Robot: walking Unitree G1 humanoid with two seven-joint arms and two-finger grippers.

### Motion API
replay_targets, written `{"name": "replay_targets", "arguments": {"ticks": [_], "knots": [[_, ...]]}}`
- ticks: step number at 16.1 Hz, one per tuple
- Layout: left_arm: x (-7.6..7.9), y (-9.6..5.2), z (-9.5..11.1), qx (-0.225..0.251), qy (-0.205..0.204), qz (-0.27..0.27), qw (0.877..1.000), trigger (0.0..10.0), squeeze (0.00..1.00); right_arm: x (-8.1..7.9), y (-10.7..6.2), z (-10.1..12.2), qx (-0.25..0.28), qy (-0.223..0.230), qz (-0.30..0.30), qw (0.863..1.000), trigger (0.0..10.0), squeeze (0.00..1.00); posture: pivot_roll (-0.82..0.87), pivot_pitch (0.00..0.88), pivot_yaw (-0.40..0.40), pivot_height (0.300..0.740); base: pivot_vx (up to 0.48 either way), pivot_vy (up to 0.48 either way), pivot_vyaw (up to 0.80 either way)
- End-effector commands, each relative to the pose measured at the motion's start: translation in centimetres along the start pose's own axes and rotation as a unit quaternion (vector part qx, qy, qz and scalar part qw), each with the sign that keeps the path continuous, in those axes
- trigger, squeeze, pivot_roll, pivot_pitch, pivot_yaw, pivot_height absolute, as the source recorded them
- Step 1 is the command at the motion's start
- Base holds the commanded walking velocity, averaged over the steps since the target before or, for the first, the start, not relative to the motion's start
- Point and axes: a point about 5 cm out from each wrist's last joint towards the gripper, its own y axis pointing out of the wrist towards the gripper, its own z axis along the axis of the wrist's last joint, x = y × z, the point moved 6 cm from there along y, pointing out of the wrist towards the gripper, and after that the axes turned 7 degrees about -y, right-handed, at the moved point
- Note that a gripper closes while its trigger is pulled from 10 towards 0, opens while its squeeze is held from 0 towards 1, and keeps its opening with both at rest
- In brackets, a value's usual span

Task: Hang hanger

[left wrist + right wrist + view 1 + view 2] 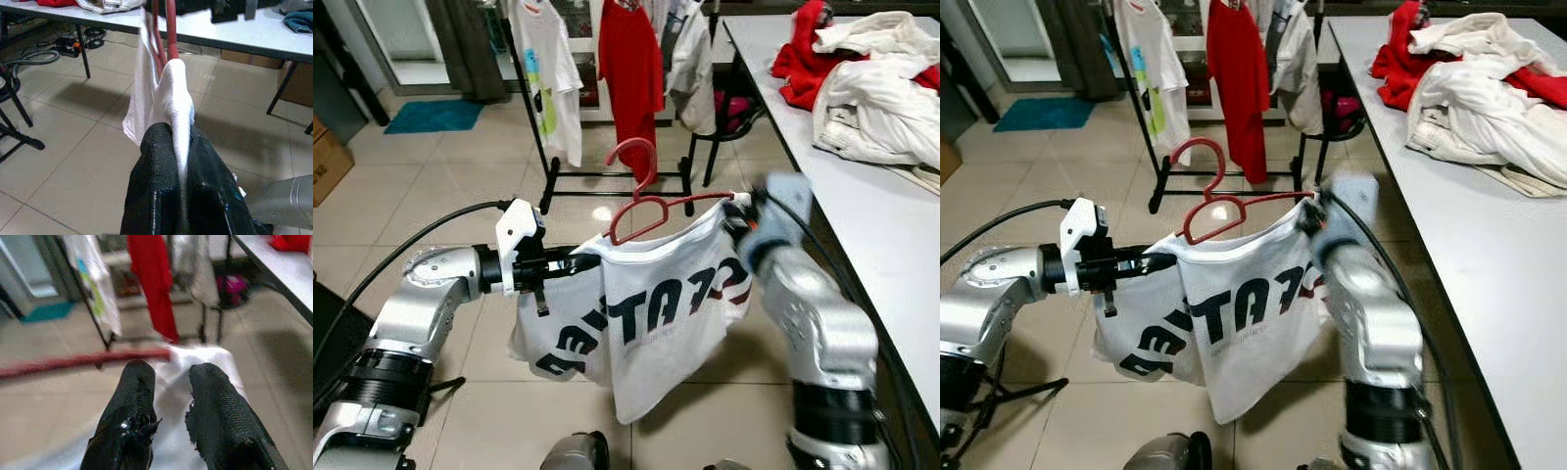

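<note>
The red hanger (651, 201) with a white T-shirt (636, 313) draped on it hangs in the air in front of the robot, at about 12 o'clock from its chest, stretched between the two arms. The left gripper (570, 262) sits at the shirt's 9 o'clock shoulder; the left wrist view shows its black fingers (156, 196) pinched tight on a fold of white cloth, with the red hanger wire running on just past them. The right gripper (736, 217) is at the 3 o'clock end of the hanger. In the right wrist view its fingers (132, 416) stand apart, with shirt cloth and the red bar beyond them, so it looks parted rather than clamped, perhaps only propping that end.

I judge the load light. The hanger looks like thin, stiff wire or plastic that should keep its shape, while the shirt is soft and limp and can slide along the bar or slip off a shoulder if the hanger tips. The cloth pinch on the left is a weak hold for steering; the stiff bar near the hook's neck would give better control and leave the hook (641, 162) free.

The clothes rack (607, 117) stands at 12 o'clock, farther off across the tiled floor, already carrying a red shirt (631, 69) and white ones. A table (881, 225) with piled clothes (871, 88) lies at 2 o'clock.

The shirt carries big dark block letters; they seem to show through reversed and creased, something like "TA", and I cannot read the whole word.
</note>
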Motion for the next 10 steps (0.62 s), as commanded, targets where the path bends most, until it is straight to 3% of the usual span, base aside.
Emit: {"name": "replay_targets", "arguments": {"ticks": [1, 2, 3, 5, 6, 7, 10], "knots": [[0.0, 0.0, 1.0, 0.009, 0.016, -0.002, 1.000, 0.0, 0.00, -0.3, 0.0, 0.4, 0.009, 0.007, 0.009, 1.000, 10.0, 0.00, 0.07, 0.036, 0.087, 0.740, 0.000, 0.000, 0.00], [0.0, 0.0, 1.0, 0.010, 0.017, -0.002, 1.000, 0.0, 0.00, -0.4, 0.0, 0.4, 0.010, 0.008, 0.011, 1.000, 10.0, 0.98, 0.07, 0.036, 0.087, 0.740, 0.000, 0.000, 0.00], [0.0, 0.0, 1.0, 0.010, 0.017, -0.002, 1.000, 0.0, 0.00, -0.4, 0.0, 0.4, 0.009, 0.010, 0.013, 1.000, 10.0, 1.00, 0.07, 0.036, 0.087, 0.740, 0.000, 0.000, 0.00], [0.0, 0.1, 1.1, 0.012, 0.017, -0.002, 1.000, 0.0, 0.00, -0.3, 0.0, 0.2, 0.004, 0.006, 0.009, 1.000, 10.0, 1.00, 0.07, 0.036, 0.087, 0.740, 0.000, 0.000, 0.00], [0.0, 0.1, 1.1, 0.012, 0.017, -0.002, 1.000, 0.0, 0.00, 0.0, 0.1, -0.2, -0.004, -0.002, -0.001, 1.000, 10.0, 0.16, 0.06, 0.034, 0.085, 0.740, 0.000, 0.000, 0.00], [0.0, 0.1, 1.1, 0.013, 0.017, -0.002, 1.000, 0.0, 0.00, 0.5, 0.2, -0.6, -0.015, -0.008, -0.012, 1.000, 10.0, 0.00, 0.07, 0.034, 0.084, 0.740, 0.000, 0.000, 0.00], [0.0, 0.0, 1.2, 0.015, 0.017, -0.004, 1.000, 0.0, 0.00, 0.7, 0.5, -1.0, -0.019, -0.004, -0.018, 1.000, 10.0, 0.00, 0.07, 0.028, 0.082, 0.740, 0.000, 0.000, 0.00]]}}
